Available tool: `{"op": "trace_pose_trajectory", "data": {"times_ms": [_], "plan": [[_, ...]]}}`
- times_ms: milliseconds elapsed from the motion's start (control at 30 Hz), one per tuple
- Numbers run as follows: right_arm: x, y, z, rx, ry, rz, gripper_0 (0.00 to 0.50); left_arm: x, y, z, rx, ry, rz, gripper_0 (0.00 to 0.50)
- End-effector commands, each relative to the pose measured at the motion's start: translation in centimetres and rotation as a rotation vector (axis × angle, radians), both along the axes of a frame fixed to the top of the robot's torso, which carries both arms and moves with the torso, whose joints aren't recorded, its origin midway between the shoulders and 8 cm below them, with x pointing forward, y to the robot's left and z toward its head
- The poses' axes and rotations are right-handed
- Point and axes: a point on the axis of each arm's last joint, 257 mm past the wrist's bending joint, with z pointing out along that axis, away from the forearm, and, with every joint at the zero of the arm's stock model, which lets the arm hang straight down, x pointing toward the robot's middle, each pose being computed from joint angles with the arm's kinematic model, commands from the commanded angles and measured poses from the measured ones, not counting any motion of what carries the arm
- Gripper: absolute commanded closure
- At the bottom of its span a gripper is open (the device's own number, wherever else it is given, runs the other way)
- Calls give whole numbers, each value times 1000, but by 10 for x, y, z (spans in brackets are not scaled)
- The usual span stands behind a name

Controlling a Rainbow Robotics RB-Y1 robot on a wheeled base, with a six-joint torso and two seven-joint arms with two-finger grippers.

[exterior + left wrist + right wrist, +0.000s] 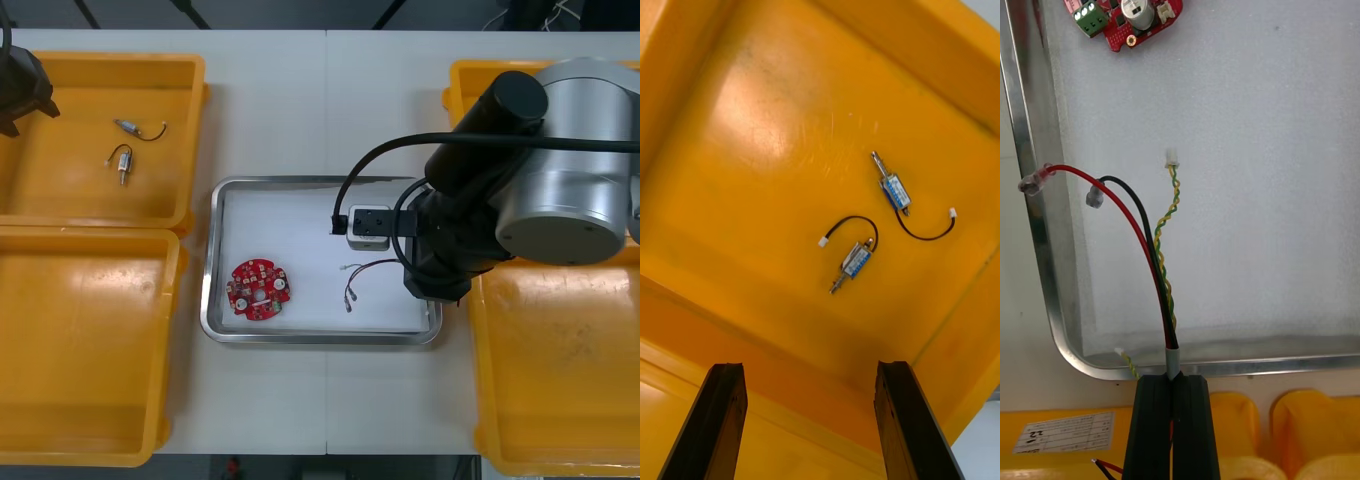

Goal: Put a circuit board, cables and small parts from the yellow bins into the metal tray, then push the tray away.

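The right gripper is closed on a bundle of cables: red, black and twisted yellow-green. Their free ends reach over the white inside of the metal tray at the centre of the front view. The red circuit board lies in the tray's lower left part. The left gripper is open above two small metal parts in the upper left yellow bin

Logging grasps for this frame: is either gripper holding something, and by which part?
The right gripper pinches the cable bundle near one end, its connectors over the metal tray. The left gripper, open, holds nothing.
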Motion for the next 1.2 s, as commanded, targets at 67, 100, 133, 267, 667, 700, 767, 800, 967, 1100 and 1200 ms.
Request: {"op": "trace_pose_trajectory", "data": {"times_ms": [67, 100, 133, 267, 667, 700, 767, 800, 967, 1100, 1200], "plan": [[16, 34, -5, -13, -26, 109, 500, 25, 26, 56, -36, -120, 84, 0], [17, 36, -7, -16, -26, 118, 500, 28, 27, 56, -40, -122, 90, 0], [19, 40, -11, -19, -30, 133, 500, 33, 29, 58, -45, -132, 101, 0], [23, 53, -27, -5, -29, 142, 500, 57, 27, 57, -32, -152, 123, 0], [25, 66, -71, 6, -3, 150, 500, 122, -9, 48, -52, -208, 159, 0], [25, 68, -74, 8, 1, 150, 500, 126, -12, 42, -52, -208, 161, 0], [25, 70, -78, 13, 4, 148, 500, 134, -16, 36, -37, -216, 160, 0], [25, 70, -80, 14, 6, 146, 500, 139, -18, 32, -23, -219, 157, 0], [24, 72, -82, 20, 8, 147, 285, 154, -26, 15, 5, -235, 151, 0], [28, 76, -79, 38, -7, 149, 0, 163, -35, -1, 22, -240, 146, 0], [29, 77, -76, 41, -13, 150, 0, 166, -39, -14, 27, -235, 146, 0]]}}
